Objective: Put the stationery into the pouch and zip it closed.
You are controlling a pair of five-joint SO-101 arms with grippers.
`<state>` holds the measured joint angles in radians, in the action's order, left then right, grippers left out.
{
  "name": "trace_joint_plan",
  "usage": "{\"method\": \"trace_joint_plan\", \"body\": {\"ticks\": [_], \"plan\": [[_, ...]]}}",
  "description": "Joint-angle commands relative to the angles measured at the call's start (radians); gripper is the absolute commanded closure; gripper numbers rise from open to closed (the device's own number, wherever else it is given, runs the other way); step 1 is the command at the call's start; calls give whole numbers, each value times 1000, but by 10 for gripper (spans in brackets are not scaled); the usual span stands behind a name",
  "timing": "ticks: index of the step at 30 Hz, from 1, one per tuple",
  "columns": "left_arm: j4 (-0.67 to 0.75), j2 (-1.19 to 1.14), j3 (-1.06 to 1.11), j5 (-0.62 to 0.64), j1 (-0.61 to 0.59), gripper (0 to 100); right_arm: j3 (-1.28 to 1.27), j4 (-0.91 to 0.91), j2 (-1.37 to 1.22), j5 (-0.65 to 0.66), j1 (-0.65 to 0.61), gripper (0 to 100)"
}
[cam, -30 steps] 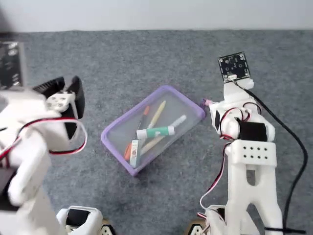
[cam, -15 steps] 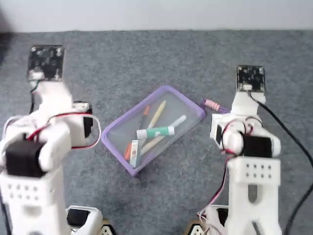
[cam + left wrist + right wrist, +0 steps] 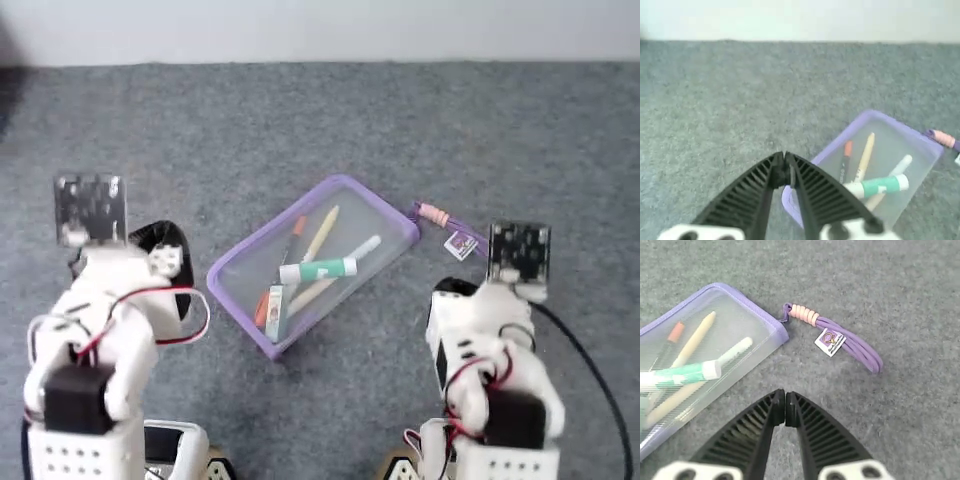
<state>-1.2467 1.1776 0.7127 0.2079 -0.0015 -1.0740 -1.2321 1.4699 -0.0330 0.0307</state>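
Note:
A clear pouch point(image 3: 312, 262) with purple trim lies at an angle in the middle of the grey carpet, also in the left wrist view point(image 3: 875, 165) and the right wrist view point(image 3: 695, 365). Inside it are pens, a pencil and a white-and-green glue stick point(image 3: 318, 270). A purple cord point(image 3: 845, 340) with pink beads and a small tag hangs from its zipper end. My left gripper point(image 3: 784, 167) is shut and hovers over the carpet beside the pouch's near-left end. My right gripper point(image 3: 785, 407) is shut, above the carpet near the pouch's zipper corner.
Both arms reach out over the carpet on either side of the pouch, the left arm point(image 3: 100, 330) and the right arm point(image 3: 495, 350). Grey carpet point(image 3: 330, 120) stretches to a pale wall at the back.
Both arms have drawn back from the pouch toward the front of the table. The pouch and its contents have stayed in place.

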Motion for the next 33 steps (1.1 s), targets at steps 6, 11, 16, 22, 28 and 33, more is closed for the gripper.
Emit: {"method": "trace_joint_plan", "body": {"ticks": [6,11,16,22,28,33], "plan": [[245,328,357,3,-5,985,-196,1,328,-3,4,991],[261,496,593,0,0,985,-334,13,340,-3,4,991],[256,655,811,0,-5,985,-476,88,344,-3,4,991],[259,634,941,8,3,985,-611,91,337,-3,-24,991],[256,632,972,8,-5,985,-609,54,335,-6,-133,990],[212,631,972,2,-6,985,-609,-76,344,-9,-128,990]]}}
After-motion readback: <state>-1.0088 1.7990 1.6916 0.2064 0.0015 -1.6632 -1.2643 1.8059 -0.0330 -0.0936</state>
